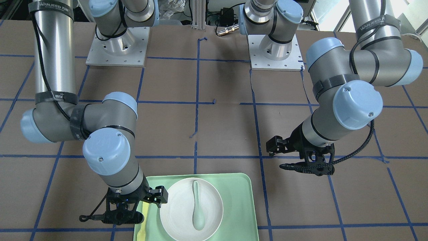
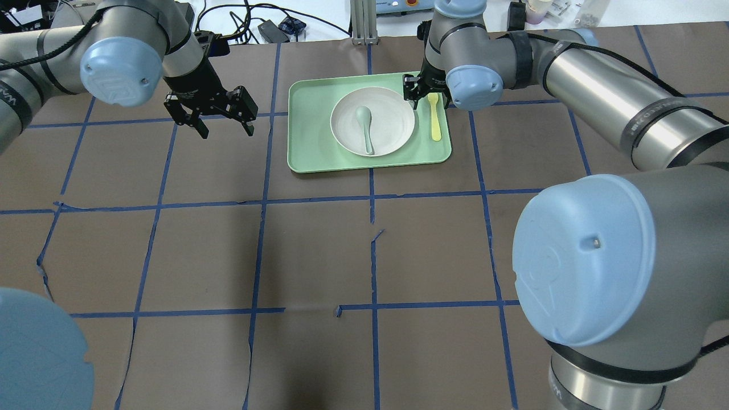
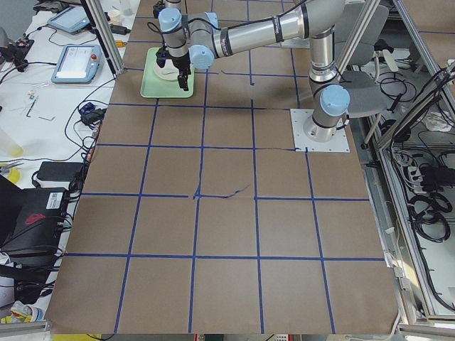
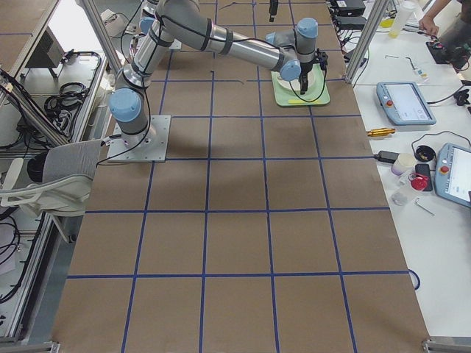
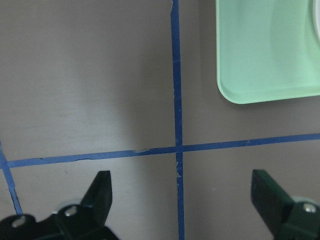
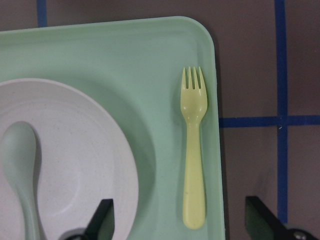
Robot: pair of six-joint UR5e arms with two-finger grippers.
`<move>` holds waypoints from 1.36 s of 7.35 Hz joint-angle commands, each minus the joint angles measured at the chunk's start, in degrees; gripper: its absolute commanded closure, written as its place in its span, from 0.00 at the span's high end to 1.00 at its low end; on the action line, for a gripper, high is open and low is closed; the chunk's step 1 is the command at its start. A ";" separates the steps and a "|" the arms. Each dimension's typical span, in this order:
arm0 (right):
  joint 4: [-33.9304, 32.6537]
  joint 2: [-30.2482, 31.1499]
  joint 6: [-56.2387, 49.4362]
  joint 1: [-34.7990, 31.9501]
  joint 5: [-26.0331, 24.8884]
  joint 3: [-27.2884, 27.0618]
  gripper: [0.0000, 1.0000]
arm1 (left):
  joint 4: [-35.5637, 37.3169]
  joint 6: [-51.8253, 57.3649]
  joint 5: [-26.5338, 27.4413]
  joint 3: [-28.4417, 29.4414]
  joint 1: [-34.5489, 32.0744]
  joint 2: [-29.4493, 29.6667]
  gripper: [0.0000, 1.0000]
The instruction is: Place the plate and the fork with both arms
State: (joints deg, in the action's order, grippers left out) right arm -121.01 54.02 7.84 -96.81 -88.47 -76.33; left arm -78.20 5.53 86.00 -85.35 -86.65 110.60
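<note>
The off-white plate lies on the mint-green tray, with a grey-green spoon in it. The pale yellow fork lies on the tray beside the plate, along the tray's right edge. My right gripper hovers open and empty above the fork. In the right wrist view its fingers straddle the fork at the handle end, next to the plate. My left gripper is open and empty over bare table, left of the tray. The left wrist view shows only a tray corner.
The table is covered in brown paper with a blue tape grid. Both arm bases stand at the robot's side. Cables and equipment lie beyond the far table edge.
</note>
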 commanded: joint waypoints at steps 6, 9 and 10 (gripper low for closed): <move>31.45 30.94 -1.24 -0.14 -5.54 -14.33 1.00 | -9.87 -14.58 2.95 -1.57 -3.88 -10.48 1.00; 31.45 33.43 -1.34 -0.14 -4.26 -14.81 1.00 | -10.40 -17.66 9.32 -1.84 -4.67 -10.59 1.00; 31.45 34.13 -1.34 -0.14 -3.99 -14.55 1.00 | -10.14 -17.49 9.10 -2.36 -4.67 -10.32 1.00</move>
State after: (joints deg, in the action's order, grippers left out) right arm -89.57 87.21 6.48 -96.94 -92.89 -91.07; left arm -88.51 -11.65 93.55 -87.23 -91.23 100.00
